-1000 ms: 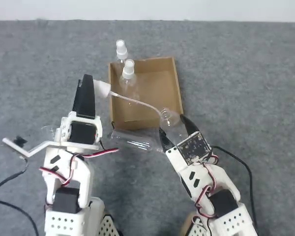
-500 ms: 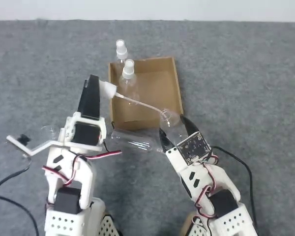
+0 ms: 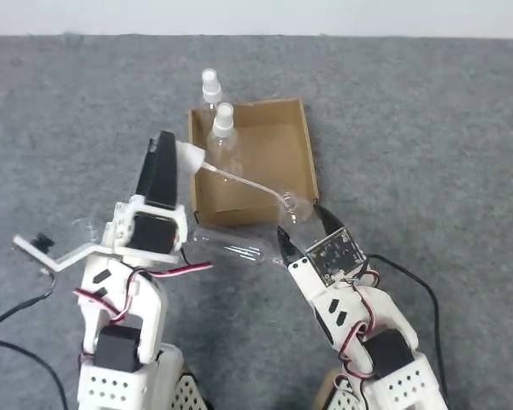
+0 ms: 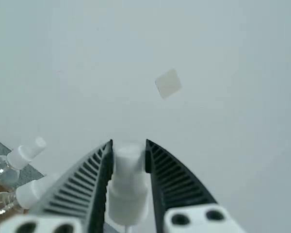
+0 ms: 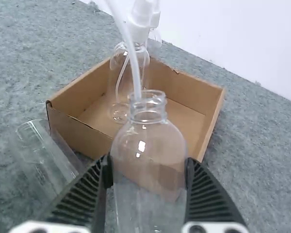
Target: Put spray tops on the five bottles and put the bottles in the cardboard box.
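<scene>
Bright, even, diffuse light. The grey carpeted table (image 3: 427, 128) carries only faint, soft shadows beside the arms. A small white glint marks the clear plastic bottle (image 5: 148, 160) at 11 o'clock.

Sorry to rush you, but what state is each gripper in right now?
Left gripper: closed, holding a spray top.
Right gripper: closed, holding an open bottle.
</scene>
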You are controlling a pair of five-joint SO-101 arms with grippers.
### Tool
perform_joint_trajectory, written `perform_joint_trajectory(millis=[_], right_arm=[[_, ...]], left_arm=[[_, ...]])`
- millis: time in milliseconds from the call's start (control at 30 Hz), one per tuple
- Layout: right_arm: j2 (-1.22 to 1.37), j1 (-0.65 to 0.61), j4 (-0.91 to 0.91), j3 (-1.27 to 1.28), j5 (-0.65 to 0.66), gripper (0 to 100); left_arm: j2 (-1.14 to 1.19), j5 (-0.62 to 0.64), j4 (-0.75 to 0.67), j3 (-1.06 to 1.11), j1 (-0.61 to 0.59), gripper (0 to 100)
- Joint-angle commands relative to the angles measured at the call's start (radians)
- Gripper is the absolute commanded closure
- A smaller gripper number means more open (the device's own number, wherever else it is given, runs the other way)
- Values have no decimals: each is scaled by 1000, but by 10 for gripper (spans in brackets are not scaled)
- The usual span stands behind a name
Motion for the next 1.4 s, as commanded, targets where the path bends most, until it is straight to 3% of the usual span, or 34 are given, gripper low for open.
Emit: perform_joint_trajectory(millis=[0, 233, 867, 1367], right_arm=[[-22, -8, 2, 21, 14, 923], [-22, -10, 2, 21, 14, 923], [-22, -4, 4, 21, 6, 923], [-18, -10, 5, 21, 8, 923]], left_arm=[[-15, 48, -74, -22, -61, 987], [-12, 40, -89, -4, -29, 987], [-18, -195, -51, 64, 109, 987], [-20, 20, -178, 47, -3, 987]])
